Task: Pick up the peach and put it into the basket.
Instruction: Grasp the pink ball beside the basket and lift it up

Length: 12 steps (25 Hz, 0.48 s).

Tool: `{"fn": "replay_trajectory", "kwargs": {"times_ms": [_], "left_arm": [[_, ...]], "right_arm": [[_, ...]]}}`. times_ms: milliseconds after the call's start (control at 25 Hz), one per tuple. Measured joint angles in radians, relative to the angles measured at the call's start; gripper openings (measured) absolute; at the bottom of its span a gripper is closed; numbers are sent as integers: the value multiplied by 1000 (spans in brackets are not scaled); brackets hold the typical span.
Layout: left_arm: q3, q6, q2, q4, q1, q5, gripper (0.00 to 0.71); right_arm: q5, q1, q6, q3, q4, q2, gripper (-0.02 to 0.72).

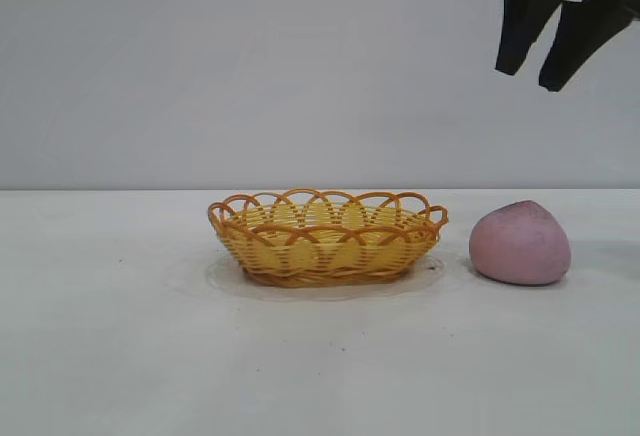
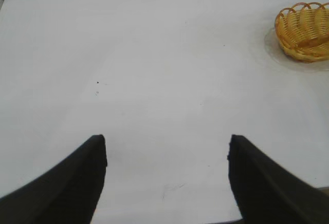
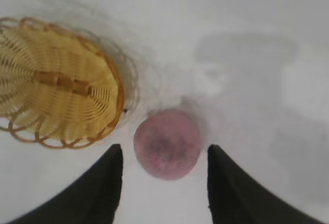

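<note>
The dusty-pink peach (image 1: pixel 520 243) lies on the white table, just right of the yellow wicker basket (image 1: pixel 326 237), with a small gap between them. High above the peach hangs my right gripper (image 1: pixel 540 68), open, with nothing between its black fingers. From the right wrist view the peach (image 3: pixel 167 143) sits on the table far below the open right gripper (image 3: pixel 164 151), beside the basket (image 3: pixel 56 85). My left gripper (image 2: pixel 167 142) is open over bare table, and the basket's rim (image 2: pixel 303 31) shows far off to one side.
The white tabletop (image 1: pixel 150 336) stretches out on all sides of the basket. A plain pale wall (image 1: pixel 250 66) stands behind it. A faint ring mark surrounds the basket's foot.
</note>
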Motion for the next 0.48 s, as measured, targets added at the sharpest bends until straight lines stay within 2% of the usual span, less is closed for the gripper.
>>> {"fn": "replay_trajectory", "kwargs": {"times_ms": [120, 400, 480], "left_arm": [[0, 0, 0, 0, 0, 0, 447], [0, -2, 0, 0, 0, 0, 447], [0, -2, 0, 0, 0, 0, 447]], "right_arm": [[12, 4, 0, 41, 9, -2, 355], [-80, 71, 0, 114, 5, 5, 355], [-104, 94, 41, 114, -20, 22, 355]]}}
